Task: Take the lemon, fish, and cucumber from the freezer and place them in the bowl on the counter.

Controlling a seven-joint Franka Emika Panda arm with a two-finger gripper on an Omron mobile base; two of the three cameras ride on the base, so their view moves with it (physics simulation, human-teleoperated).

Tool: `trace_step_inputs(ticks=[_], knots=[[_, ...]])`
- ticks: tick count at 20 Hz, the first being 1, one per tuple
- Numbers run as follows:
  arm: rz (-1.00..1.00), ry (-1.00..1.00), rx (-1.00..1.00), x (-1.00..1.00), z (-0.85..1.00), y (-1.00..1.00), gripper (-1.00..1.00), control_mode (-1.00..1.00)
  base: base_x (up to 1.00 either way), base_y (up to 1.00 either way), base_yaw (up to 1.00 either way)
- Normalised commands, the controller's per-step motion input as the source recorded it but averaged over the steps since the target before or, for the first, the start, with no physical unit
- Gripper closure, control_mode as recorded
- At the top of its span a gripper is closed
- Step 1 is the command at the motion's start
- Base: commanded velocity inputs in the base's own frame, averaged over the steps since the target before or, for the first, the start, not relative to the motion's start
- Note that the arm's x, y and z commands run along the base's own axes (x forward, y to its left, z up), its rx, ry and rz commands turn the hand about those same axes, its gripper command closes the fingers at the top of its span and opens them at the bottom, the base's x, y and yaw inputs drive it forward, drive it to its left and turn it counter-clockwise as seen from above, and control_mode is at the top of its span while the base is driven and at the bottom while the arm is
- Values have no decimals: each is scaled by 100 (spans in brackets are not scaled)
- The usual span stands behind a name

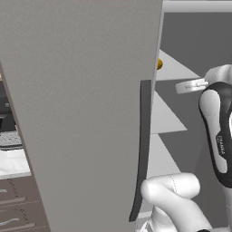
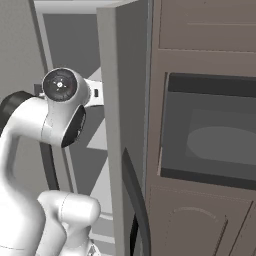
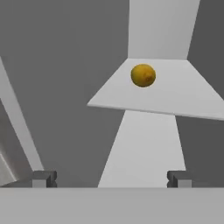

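Observation:
The freezer stands open, and its broad grey door (image 1: 81, 113) with the long dark handle (image 1: 144, 149) swings out toward me. The lemon (image 3: 143, 75), small and yellow-orange, rests on a pale upper shelf (image 3: 183, 96) inside. In the left base view a sliver of the lemon (image 1: 159, 64) peeks past the door's edge. My gripper (image 3: 111, 179) is open, with nothing between its fingertips (image 3: 43, 178). It is aimed into the freezer, below the lemon and well short of it. The fish, the cucumber and the bowl are out of view.
The open door edge (image 2: 120, 125) stands close on the arm's right, with a dark grey built-in oven (image 2: 210, 135) beyond it. A strip of white counter (image 1: 11, 163) over grey-brown drawers (image 1: 16, 204) shows left of the door. Lower pale shelves (image 1: 165, 118) lie inside.

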Motion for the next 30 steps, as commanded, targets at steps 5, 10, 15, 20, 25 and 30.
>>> trace_step_inputs(ticks=[5, 10, 15, 20, 25, 30], knots=[[5, 0, 2, 48, 11, 0, -100, -100, 0, 0, 0], [5, 0, 0, 59, 0, 0, -100, -100, 0, 0, 0], [4, 2, 0, 70, 0, 0, -100, -100, 0, 0, 0], [5, 7, 0, 67, 0, 0, -100, -100, 0, 0, 0], [5, 9, 0, 62, 0, 0, -100, -100, 0, 0, 0], [1, 9, 0, 50, 0, -13, -100, -100, 0, 0, 0]])
